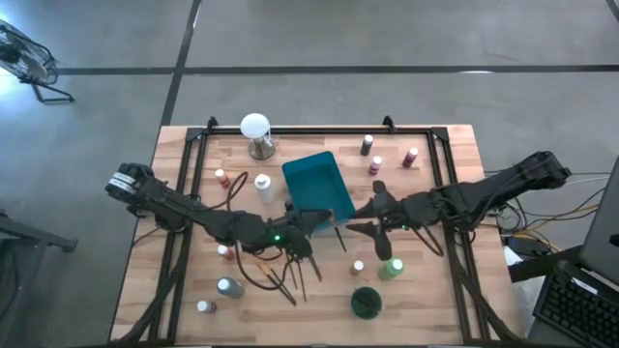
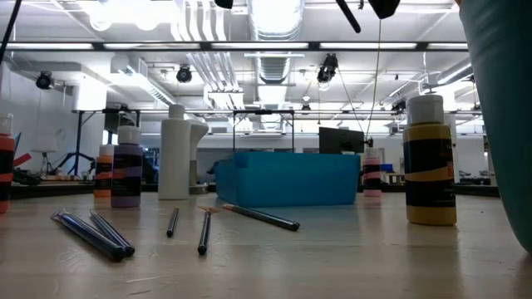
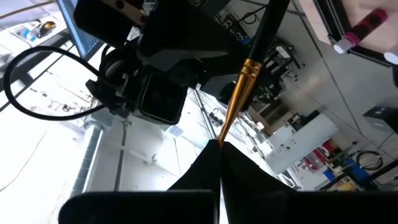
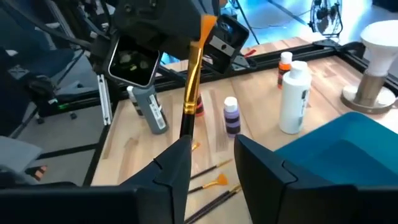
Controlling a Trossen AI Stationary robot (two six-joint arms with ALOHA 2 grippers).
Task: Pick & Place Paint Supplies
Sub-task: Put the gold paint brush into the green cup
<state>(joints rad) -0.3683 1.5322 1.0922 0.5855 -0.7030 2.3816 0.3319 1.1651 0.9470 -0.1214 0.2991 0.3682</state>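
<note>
Holding a thin, light, stiff brush (image 3: 245, 81) by its bristle end, the fully closed left tool (image 3: 219, 149) meets the part-open right tool (image 4: 211, 155) alongside.

Teal tray (image 1: 317, 184) mid-table, brushes (image 1: 295, 274) strewn before it, bottles (image 1: 391, 268) scattered around

Wooden table (image 1: 440, 193) under bottles (image 1: 367, 145), brushes (image 1: 290, 278)

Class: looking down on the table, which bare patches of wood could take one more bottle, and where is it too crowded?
Bare wood lies along the far edge between the white globe and the brown bottle, and in the near right corner beyond the dark green lid. The middle is crowded: teal tray, both arms, and loose brushes.
</note>
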